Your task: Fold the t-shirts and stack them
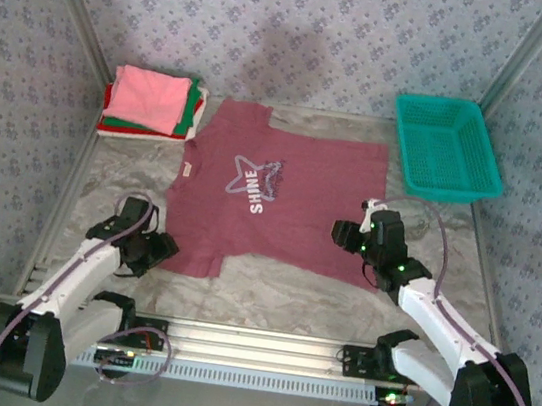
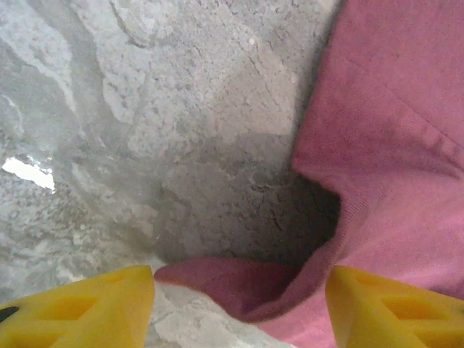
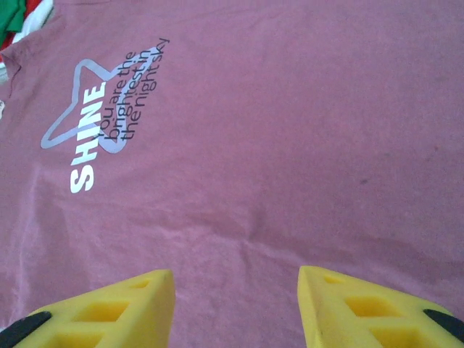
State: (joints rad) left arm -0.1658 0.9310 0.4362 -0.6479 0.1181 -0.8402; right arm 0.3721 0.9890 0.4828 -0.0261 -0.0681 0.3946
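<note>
**Figure 1.** Folding stage, with 1 shirt laid out. The maroon t-shirt (image 1: pixel 282 200) lies flat and print-up at the centre of the table (image 1: pixel 279 290), its neck apparently toward the left. The stack of folded t-shirts (image 1: pixel 149 103) sits at the far-left corner, well apart from the teal basket (image 1: pixel 447 147) at the far right.

The left gripper (image 1: pixel 151 247) stands at the shirt's near-left sleeve. Its 2 fingers are apart, and the wrist view shows a raised lip of sleeve cloth (image 2: pixel 290 279) lying between them, unclamped. The right gripper (image 1: pixel 360 234) hovers over the near-right part of the shirt, its jaws likewise apart and holding nothing.

We judge that no fold has been made on this shirt, and that the first fold is being set up. The next move calls for each gripper to close on a near edge. The right gripper must first reach an edge rather than flat cloth. Both should then carry the fabric over together, evenly, so that the fold lands straight.
</note>
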